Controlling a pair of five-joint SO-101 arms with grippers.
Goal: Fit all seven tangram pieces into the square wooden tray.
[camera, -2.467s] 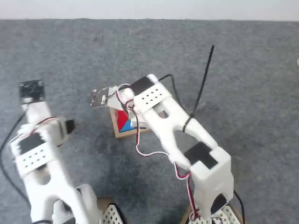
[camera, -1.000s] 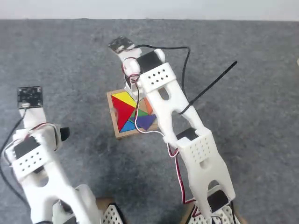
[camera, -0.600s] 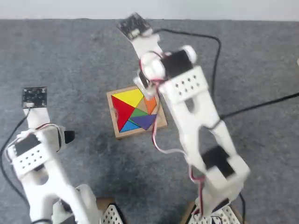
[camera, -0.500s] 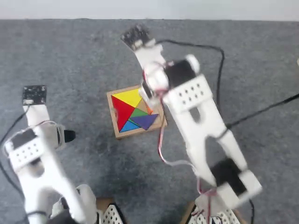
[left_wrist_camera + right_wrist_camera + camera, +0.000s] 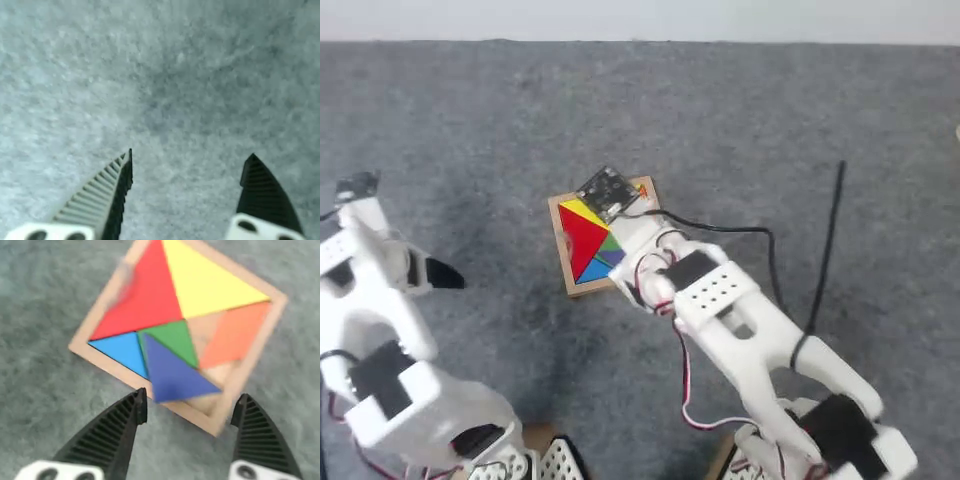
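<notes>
A square wooden tray (image 5: pixel 247 367) lies flat just ahead of the right gripper's (image 5: pixel 193 395) spread jaws, one corner toward them. 6 pieces show inside: red triangle (image 5: pixel 142 300), yellow triangle (image 5: pixel 205 282), blue triangle (image 5: pixel 122 350), green square (image 5: pixel 172 337), orange piece (image 5: pixel 232 335), and indigo triangle (image 5: pixel 172 375) nearest the jaw tips.

- The table (image 5: pixel 820 120) is showing a grey, felt-like cloth cover, matt and fuzzy.
- The tray (image 5: pixel 246 364) is showing pale, smooth bare wood.
- The tangram pieces (image 5: pixel 145 300) are looking smoothly painted, with little shine.
- The right end effector (image 5: pixel 193 395) and left end effector (image 5: pixel 190 153) are showing black, ribbed, matt plastic fingers (image 5: pixel 117 432).
- The arms (image 5: pixel 740 330) are showing smooth white plastic shells.
</notes>
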